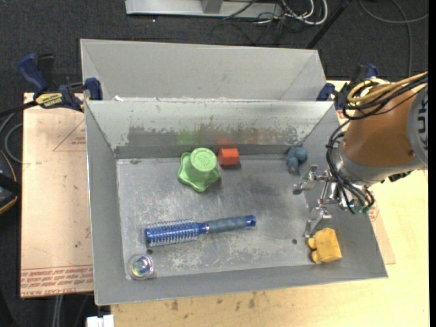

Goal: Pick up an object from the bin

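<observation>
Approach step: gripper (313, 201) hangs open and empty at frame right, yellow block (325, 245) just below it in frame; next it likely needs centring and lowering over that block.

I have the gripper (313, 201) at the right end of the grey bin (204, 118), just beside a yellow blocky piece (324, 245) in the front right corner. A blue-grey lump (296, 157) sits by the back wall. Well to the left lie 4 more things: a green cup (199, 169), an orange-red block (229, 157) just beside it, a blue hairbrush (197, 229) and a shiny ball (142, 267).
</observation>
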`<state>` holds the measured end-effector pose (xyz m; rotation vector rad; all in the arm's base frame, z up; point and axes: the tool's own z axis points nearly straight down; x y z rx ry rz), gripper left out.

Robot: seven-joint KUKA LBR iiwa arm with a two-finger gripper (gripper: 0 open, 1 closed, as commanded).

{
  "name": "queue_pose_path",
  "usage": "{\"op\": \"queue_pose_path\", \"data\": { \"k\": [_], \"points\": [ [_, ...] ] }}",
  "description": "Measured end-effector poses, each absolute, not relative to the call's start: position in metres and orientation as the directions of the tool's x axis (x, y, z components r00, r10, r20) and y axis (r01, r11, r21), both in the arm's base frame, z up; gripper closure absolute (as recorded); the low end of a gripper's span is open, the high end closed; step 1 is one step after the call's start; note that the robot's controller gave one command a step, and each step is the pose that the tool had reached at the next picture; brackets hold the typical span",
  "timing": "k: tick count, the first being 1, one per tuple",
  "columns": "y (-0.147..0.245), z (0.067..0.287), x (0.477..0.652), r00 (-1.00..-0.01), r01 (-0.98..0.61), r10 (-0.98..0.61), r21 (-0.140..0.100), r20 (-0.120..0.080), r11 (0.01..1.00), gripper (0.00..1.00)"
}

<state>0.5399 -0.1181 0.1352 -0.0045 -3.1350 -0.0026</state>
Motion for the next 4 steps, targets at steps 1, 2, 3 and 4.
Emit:
{"op": "queue_pose_path", "data": {
  "k": [1,2,3,4],
  "points": [
    [-0.058,0.075,0.498,-0.967,-0.254,-0.254,-0.005,-0.012,0.967,0.00],
    [0.043,0.085,0.558,-0.911,-0.412,-0.412,0.002,-0.009,0.911,0.00],
    [0.039,0.084,0.556,-0.914,-0.406,-0.406,0.000,-0.003,0.914,1.00],
    [0.053,0.236,0.568,-0.900,-0.435,-0.435,-0.003,-0.010,0.900,1.00]
  ]
}}
